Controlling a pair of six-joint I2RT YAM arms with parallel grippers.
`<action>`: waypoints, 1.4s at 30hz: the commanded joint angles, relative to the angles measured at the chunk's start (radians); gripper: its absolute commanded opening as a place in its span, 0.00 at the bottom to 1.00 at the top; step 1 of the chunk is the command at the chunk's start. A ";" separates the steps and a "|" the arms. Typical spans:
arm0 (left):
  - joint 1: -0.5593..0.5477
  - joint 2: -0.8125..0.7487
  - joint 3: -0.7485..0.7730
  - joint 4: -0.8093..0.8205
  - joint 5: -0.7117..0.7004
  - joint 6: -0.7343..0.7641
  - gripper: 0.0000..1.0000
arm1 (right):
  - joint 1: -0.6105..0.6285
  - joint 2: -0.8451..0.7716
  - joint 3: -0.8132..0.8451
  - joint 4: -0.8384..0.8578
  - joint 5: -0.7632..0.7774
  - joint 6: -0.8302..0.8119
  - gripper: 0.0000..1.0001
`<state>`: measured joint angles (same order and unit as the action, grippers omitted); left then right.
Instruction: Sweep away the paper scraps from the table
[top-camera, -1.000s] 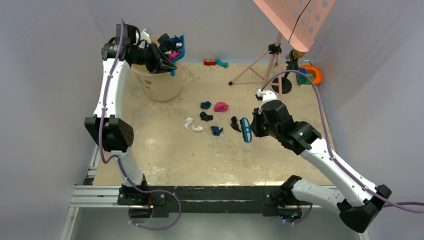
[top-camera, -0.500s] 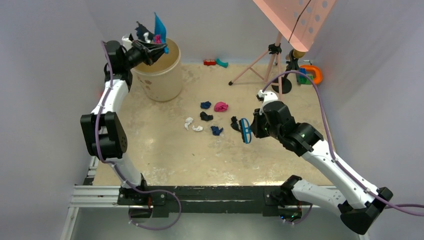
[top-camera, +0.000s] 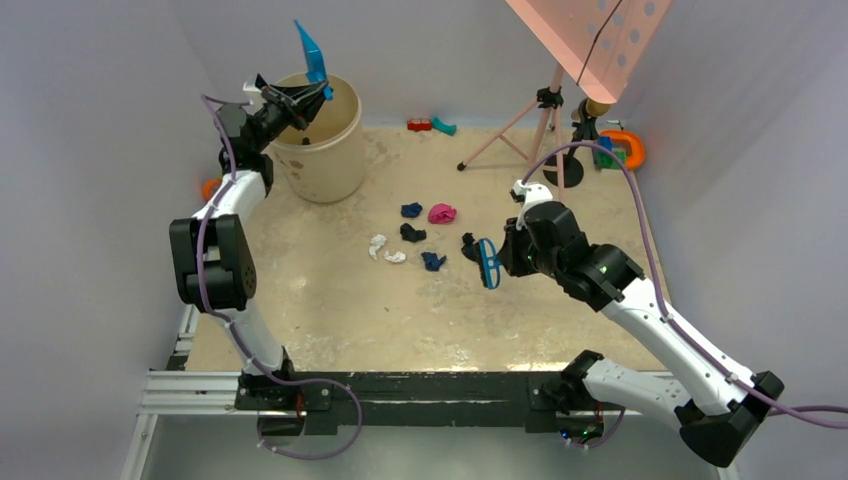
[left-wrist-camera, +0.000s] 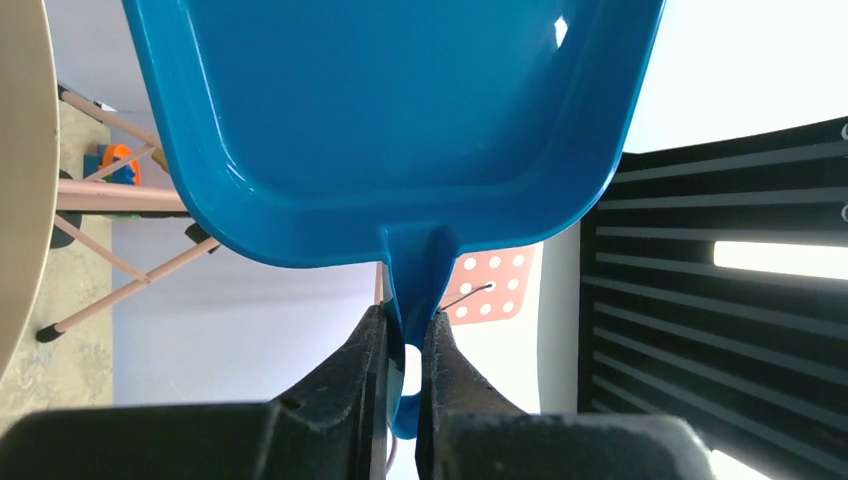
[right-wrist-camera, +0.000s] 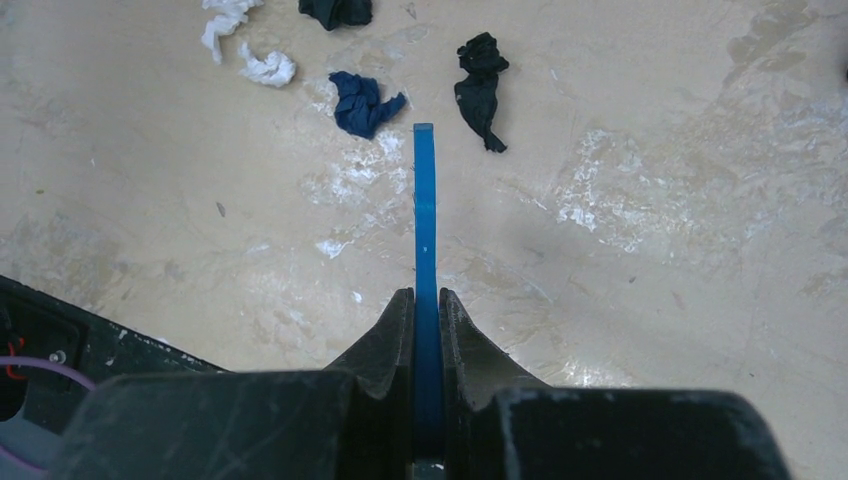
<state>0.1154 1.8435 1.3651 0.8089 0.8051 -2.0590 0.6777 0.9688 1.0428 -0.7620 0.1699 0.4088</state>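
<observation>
My left gripper (top-camera: 295, 100) is shut on the handle of the blue dustpan (top-camera: 312, 55), held tipped up over the beige bucket (top-camera: 322, 150); in the left wrist view the gripper (left-wrist-camera: 405, 335) holds an empty dustpan (left-wrist-camera: 390, 110). My right gripper (top-camera: 505, 252) is shut on the blue hand brush (top-camera: 488, 261), held well above the table (top-camera: 330, 300); the right wrist view shows the gripper (right-wrist-camera: 425, 305) on the brush (right-wrist-camera: 425, 210). Several paper scraps lie mid-table: pink (top-camera: 441, 213), navy (top-camera: 411, 210), black (top-camera: 412, 233), white (top-camera: 377, 245), navy (top-camera: 432, 261) and black (top-camera: 468, 246). The right wrist view shows a navy scrap (right-wrist-camera: 362, 102) and a black scrap (right-wrist-camera: 479, 85).
A pink tripod stand (top-camera: 545, 110) with a perforated panel (top-camera: 600, 40) stands at the back right, beside orange and blue toys (top-camera: 620, 150). Red and teal pieces (top-camera: 431, 125) lie at the back edge. A grey rail frame (top-camera: 200, 395) runs along the near edge.
My left arm has swung the dustpan up and leftwards over the bucket, tipping it steeply; the scraps it carried are gone from it. The right arm and brush barely moved.
</observation>
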 joint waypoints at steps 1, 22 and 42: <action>-0.006 -0.080 -0.024 0.118 -0.019 -0.228 0.00 | -0.001 -0.011 0.000 0.049 -0.016 0.018 0.00; -0.026 -0.597 0.256 -1.707 -0.015 1.381 0.00 | 0.037 0.318 0.121 0.469 -0.485 0.165 0.00; -0.026 -1.001 -0.161 -1.935 -0.470 1.657 0.00 | 0.080 0.986 0.518 0.394 -0.243 0.550 0.00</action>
<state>0.0887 0.8936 1.2625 -1.1393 0.4286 -0.4480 0.8059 1.9533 1.5608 -0.3122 -0.1390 0.8562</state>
